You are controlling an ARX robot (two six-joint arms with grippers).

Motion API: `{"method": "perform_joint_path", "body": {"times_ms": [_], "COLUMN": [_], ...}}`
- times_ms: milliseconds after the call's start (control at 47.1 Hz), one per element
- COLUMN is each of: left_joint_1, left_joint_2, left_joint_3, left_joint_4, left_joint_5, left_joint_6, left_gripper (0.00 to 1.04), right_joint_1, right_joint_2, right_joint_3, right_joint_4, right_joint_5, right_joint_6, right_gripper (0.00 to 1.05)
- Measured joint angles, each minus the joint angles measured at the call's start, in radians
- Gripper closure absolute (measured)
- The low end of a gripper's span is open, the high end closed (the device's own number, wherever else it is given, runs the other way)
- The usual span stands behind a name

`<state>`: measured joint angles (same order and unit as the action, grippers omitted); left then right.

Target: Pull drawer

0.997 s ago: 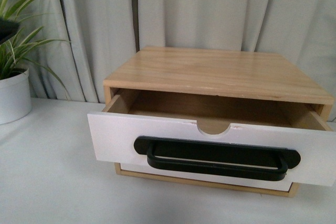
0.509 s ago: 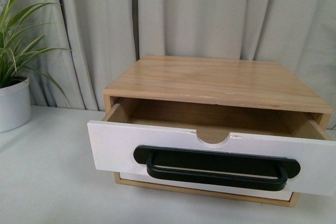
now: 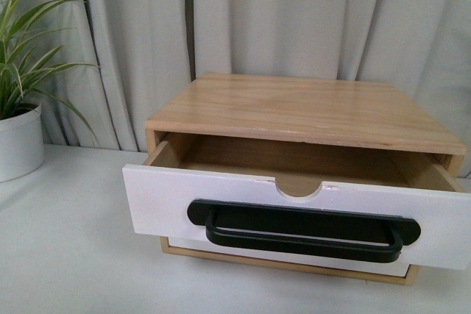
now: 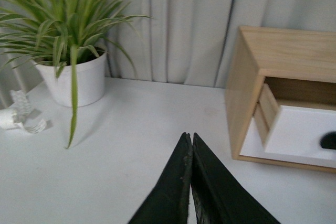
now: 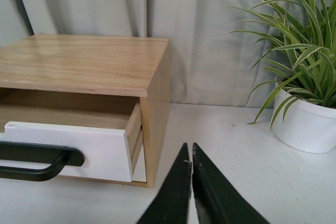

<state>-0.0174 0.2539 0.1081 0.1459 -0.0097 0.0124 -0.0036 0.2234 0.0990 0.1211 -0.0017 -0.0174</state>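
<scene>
Both black grippers, left [image 4: 189,145] and right [image 5: 188,153], are seen closed and empty, clear of the pulled-out white-fronted wooden drawer [image 3: 294,215].

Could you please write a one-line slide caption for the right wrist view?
Shut right claw hovers beside the wooden cabinet, whose drawer stands pulled out; a potted plant sits nearby.

front view faces the drawer [image 3: 294,218] closely head-on; both wrist views flank it, sharing its cabinet [image 4: 273,56].
</scene>
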Motion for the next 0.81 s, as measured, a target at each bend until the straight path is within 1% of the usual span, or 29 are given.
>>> {"method": "perform_joint_path", "body": {"times_ms": [21, 127, 191, 255, 318, 340, 573, 806], "left_joint_1": [0.007, 0.013, 0.013, 0.014, 0.015, 0.015, 0.015, 0.015], "left_joint_2": [-0.005, -0.029, -0.040, -0.054, -0.147, -0.177, -0.228, -0.249], "left_joint_3": [-0.004, -0.021, -0.029, -0.040, -0.046, -0.051, -0.077, -0.098], "left_joint_4": [-0.001, -0.006, -0.010, -0.015, -0.127, -0.143, -0.147, -0.147], "left_joint_5": [-0.004, 0.009, 0.010, 0.006, 0.011, 0.010, 0.010, 0.009], "left_joint_6": [-0.007, -0.010, -0.010, -0.011, -0.011, -0.011, -0.011, -0.013], "left_gripper": [1.01, 1.01, 1.01, 1.01, 1.01, 1.01, 1.01, 1.01], "right_joint_1": [0.000, 0.000, 0.000, 0.000, 0.000, 0.000, 0.001, 0.001], "right_joint_2": [-0.005, -0.030, -0.097, -0.153, -0.169, -0.171, -0.216, -0.219], "right_joint_3": [-0.003, -0.018, -0.021, -0.033, -0.035, -0.037, -0.087, -0.092], "right_joint_4": [0.000, -0.010, -0.097, -0.126, -0.126, -0.126, -0.123, -0.124], "right_joint_5": [0.001, 0.001, -0.001, -0.002, -0.002, -0.002, -0.003, 0.000], "right_joint_6": [-0.001, 0.004, 0.004, 0.004, 0.004, 0.005, 0.005, 0.004], "right_gripper": [1.04, 1.03, 1.03, 1.03, 1.03, 1.03, 1.03, 1.03]}}
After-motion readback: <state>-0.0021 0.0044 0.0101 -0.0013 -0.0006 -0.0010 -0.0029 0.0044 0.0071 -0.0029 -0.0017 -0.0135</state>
